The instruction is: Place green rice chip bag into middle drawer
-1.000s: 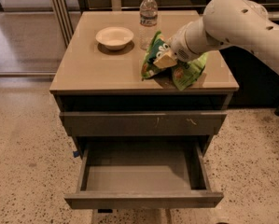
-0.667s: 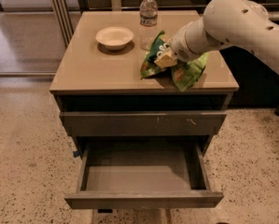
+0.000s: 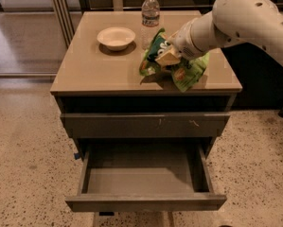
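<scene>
On the counter [image 3: 84,74] we noted a pale bowl [image 3: 116,37] at left, then a water bottle [image 3: 150,19] just beside the green rice chip bag [image 3: 190,72]. Below, a scratched drawer front [image 3: 145,125] sat shut. Under it the middle drawer [image 3: 143,202] stood pulled out. At right, the pincer [image 3: 167,56] was closed on the bag, whose left end tilted up off the counter.

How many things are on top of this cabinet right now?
3: a bowl back left, a bottle back centre, and the green bag at right, with the gripper against its upper part. The arm may hide more behind it.
</scene>
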Robot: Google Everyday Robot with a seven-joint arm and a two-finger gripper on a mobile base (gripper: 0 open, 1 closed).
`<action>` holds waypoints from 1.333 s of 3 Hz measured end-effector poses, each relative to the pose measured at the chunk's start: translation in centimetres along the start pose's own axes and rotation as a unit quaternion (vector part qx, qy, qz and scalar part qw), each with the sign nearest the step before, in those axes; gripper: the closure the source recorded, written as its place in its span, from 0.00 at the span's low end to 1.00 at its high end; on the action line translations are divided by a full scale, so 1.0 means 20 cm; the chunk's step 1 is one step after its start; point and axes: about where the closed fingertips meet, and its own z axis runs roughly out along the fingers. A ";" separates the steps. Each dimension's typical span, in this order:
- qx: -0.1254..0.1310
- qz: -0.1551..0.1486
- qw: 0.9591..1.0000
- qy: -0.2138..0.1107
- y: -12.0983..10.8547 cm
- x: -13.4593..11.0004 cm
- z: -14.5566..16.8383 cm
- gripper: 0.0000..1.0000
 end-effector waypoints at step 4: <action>-0.161 -0.075 0.978 -0.113 0.31 -0.18 -0.37 1.00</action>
